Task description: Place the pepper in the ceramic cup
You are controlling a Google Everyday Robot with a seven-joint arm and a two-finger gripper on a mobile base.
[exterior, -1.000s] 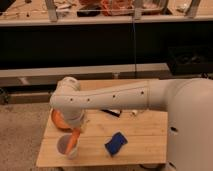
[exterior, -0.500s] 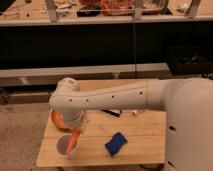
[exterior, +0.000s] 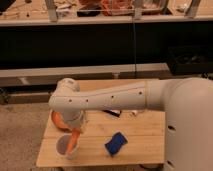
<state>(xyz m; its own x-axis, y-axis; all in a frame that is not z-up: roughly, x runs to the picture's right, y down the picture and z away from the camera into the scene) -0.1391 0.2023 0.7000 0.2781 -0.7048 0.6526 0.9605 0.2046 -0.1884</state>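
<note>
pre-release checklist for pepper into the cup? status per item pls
1. Pepper lined up with ceramic cup: ok, its lower end is at the cup's mouth.
2. Cup upright on the table: ok.
3. Gripper above the cup: ok, at the table's front-left corner.
4. Pepper fully inside the cup: not ok, most of it shows above the rim.
5. Orange bowl clear of the cup: ok, table shows in the gap.
6. Blue object out of the way: ok, it lies apart from the cup, further along the table.
</note>
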